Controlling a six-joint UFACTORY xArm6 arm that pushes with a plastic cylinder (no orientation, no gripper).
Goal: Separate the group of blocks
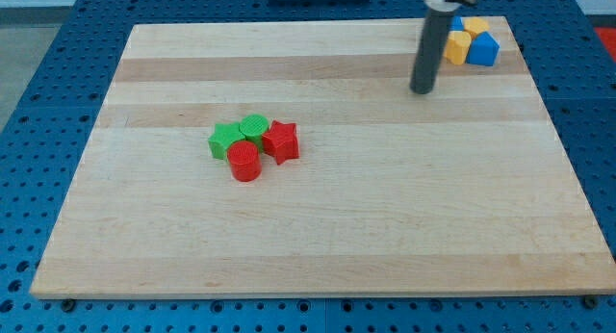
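While upright, my tip moves away from the yellow block.

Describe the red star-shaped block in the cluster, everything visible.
The red star-shaped block is a small, chunky, matte piece, plastic by the look of it, lying flat on the wooden board. It sits at the view's right end of the four-block cluster, left of the board's centre. It appears to touch the green cylinder to its upper left and the red cylinder to its lower left. My tip is far off, toward the view's upper right.
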